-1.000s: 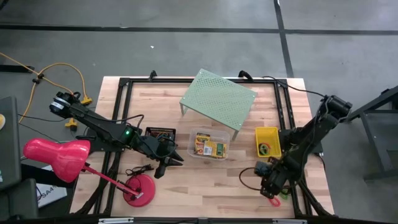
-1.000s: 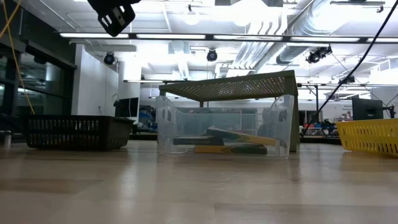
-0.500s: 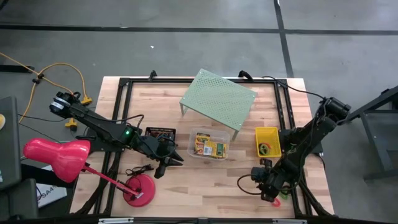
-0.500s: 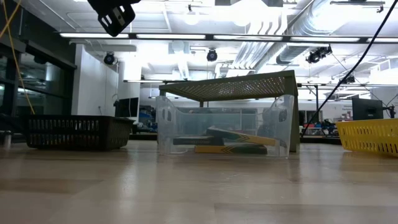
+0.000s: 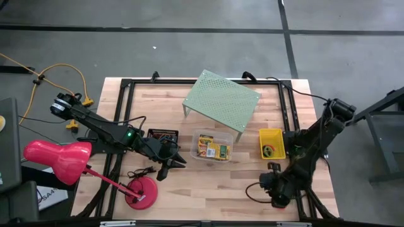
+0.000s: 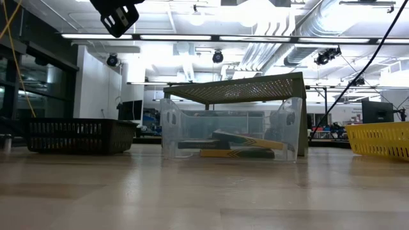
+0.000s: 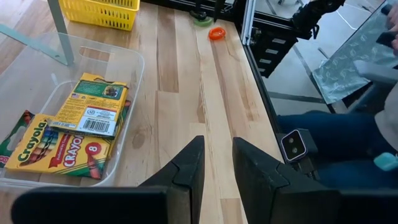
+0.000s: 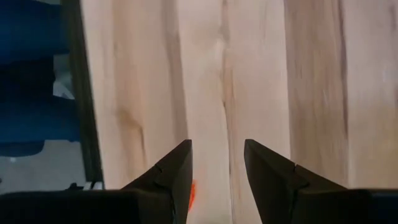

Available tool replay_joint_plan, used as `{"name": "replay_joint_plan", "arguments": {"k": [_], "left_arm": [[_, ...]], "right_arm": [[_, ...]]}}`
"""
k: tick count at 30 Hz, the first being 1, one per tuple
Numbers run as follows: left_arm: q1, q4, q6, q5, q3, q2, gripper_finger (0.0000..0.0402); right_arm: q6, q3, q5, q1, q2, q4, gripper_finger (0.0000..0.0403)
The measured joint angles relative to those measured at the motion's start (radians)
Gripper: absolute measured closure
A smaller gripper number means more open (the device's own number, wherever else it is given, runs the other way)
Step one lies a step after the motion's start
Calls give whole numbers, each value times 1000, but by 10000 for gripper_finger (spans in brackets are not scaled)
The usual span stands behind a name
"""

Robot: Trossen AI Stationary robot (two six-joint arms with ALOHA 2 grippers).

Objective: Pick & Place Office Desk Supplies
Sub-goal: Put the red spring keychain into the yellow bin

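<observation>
High view: left gripper hovered empty, jaws slightly parted, beside the clear plastic tub holding green-and-yellow card boxes. Right gripper, jaws spread, empty, was near the table's front right edge, over a small red ring.

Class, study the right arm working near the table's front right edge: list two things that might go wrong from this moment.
1. The red ring sits close to the table's edge; a clumsy approach by the right gripper, whose jaws are open, might knock it off.
2. The ring is mostly hidden behind one finger, so the jaws may be off-centre and close on bare wood.
</observation>
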Motion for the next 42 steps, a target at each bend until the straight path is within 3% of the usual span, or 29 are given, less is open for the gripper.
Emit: {"name": "replay_joint_plan", "arguments": {"k": [5, 16, 23, 42], "left_arm": [[0, 0, 0, 0, 0, 0, 324], [0, 0, 0, 0, 0, 0, 324], [0, 0, 0, 0, 0, 0, 324], [0, 0, 0, 0, 0, 0, 324]], "right_arm": [[32, 78, 38, 57, 2, -83, 269], [4, 80, 19, 175, 134, -92, 269], [1, 79, 14, 189, 200, -90, 269], [1, 78, 18, 230, 203, -21, 269]]}}
